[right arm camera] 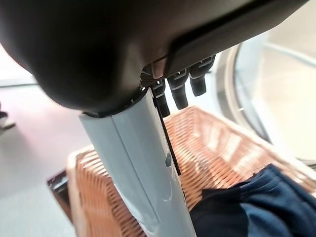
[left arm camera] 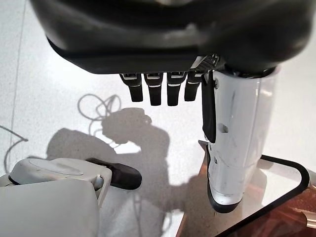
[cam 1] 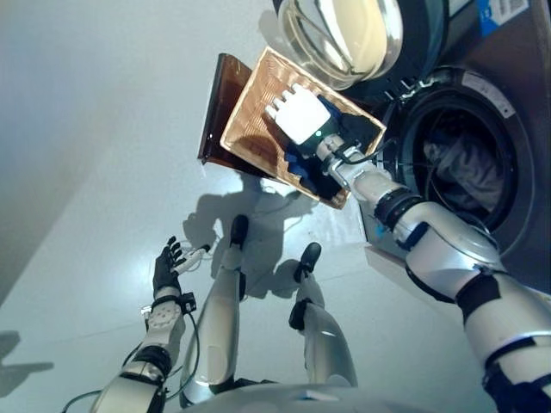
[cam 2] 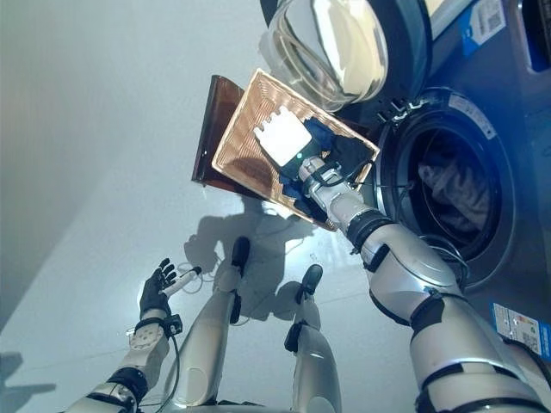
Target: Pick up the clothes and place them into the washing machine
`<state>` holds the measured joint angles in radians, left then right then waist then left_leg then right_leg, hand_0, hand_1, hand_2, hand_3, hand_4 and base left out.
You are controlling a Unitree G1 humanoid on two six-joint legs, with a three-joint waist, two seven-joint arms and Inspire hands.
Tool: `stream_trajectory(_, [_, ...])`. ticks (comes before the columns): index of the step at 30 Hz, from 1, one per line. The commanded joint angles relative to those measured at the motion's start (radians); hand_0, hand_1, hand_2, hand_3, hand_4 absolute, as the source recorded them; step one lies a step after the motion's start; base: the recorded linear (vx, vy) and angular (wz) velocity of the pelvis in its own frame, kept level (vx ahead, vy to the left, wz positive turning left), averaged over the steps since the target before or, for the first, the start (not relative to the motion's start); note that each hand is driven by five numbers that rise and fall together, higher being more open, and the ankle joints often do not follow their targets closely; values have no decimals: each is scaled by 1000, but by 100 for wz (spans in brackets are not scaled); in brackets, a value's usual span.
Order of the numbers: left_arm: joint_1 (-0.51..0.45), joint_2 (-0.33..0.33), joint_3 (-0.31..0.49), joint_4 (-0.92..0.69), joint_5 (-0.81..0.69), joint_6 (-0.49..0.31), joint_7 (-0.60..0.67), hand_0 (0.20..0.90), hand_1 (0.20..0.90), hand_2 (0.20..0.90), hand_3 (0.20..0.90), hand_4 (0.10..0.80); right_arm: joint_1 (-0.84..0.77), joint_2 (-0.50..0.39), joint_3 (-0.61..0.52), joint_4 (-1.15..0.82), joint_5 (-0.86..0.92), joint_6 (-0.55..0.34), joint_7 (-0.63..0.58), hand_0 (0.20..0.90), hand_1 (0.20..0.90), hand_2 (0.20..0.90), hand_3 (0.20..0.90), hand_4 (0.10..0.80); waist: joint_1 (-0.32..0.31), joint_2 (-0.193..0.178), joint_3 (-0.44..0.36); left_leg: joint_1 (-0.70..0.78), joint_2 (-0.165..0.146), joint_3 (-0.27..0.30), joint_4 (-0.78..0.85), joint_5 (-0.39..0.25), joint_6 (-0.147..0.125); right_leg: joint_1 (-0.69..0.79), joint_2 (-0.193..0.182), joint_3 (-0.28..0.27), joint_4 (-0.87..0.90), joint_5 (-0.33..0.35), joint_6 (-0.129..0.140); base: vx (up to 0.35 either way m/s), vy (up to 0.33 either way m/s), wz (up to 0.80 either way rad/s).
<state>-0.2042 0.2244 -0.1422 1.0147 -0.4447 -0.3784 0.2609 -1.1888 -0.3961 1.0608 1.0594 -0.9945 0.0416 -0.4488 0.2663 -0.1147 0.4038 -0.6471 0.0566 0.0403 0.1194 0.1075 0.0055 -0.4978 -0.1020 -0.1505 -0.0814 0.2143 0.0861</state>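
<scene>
Both hands open: right hand (cam 1: pixel 297 116) hovers over basket (cam 1: pixel 250 120) above blue clothes (right arm camera: pixel 256 207); left hand (cam 1: pixel 168 262) idle, low over floor, away from washing machine (cam 1: pixel 482 163).

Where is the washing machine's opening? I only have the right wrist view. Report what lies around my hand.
Observer: The drum opening is just to the right of the wicker basket. The machine's door is swung open beside the basket.
Operator: Tell me what's inside the drum.
Observer: Grey clothes already lie in it.
Operator: Report the other hand.
Observer: The left hand hangs open over the floor, holding nothing, well away from the basket.
</scene>
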Motion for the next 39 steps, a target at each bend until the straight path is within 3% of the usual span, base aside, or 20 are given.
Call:
stream_trajectory(1, [4,51,-57,-64,-22,-53,19,900,900,900,900,800,-157,-41,7,2,-22,11,-19,900,900,900,900,800,47,61,23,79,0,-40,-207,84,-89,108,24,5,41,-57,40,-20,5,13])
stream_trajectory(15, [32,79,-47,-267,-90,-82,-7,900,900,900,900,800,-151,-138,46,102,-44,22,14,900,900,900,900,800,64,83,72,32,-19,-68,-207,100,-98,86,18,-30,44,-57,42,-11,1,9])
stream_trajectory(17, [35,84,-49,-299,-96,-86,-10,900,900,900,900,800,-154,-152,46,120,-44,29,15,796,796,796,796,725,64,91,79,27,-19,-69,-207,103,-99,82,17,-31,47,-57,42,0,0,0])
stream_trajectory(19, [36,85,-52,-315,-98,-85,-16,900,900,900,900,800,-157,-169,41,121,-43,32,14,809,809,809,809,735,63,96,86,22,-18,-71,-207,105,-100,75,18,-30,51,-57,41,0,0,0])
stream_trajectory(20, [37,85,-55,-322,-98,-84,-18,900,900,900,900,800,-169,-185,44,130,-42,36,11,900,900,900,900,800,61,99,94,19,-17,-69,-207,106,-101,69,18,-30,51,-56,41,0,0,0])
stream_trajectory(39, [64,98,-75,-420,-108,-84,-28,900,900,900,900,800,-290,-257,23,189,51,68,-32,900,900,900,900,800,68,135,116,-48,-30,-88,-207,120,-106,9,17,-45,62,-59,40,1,-2,1])
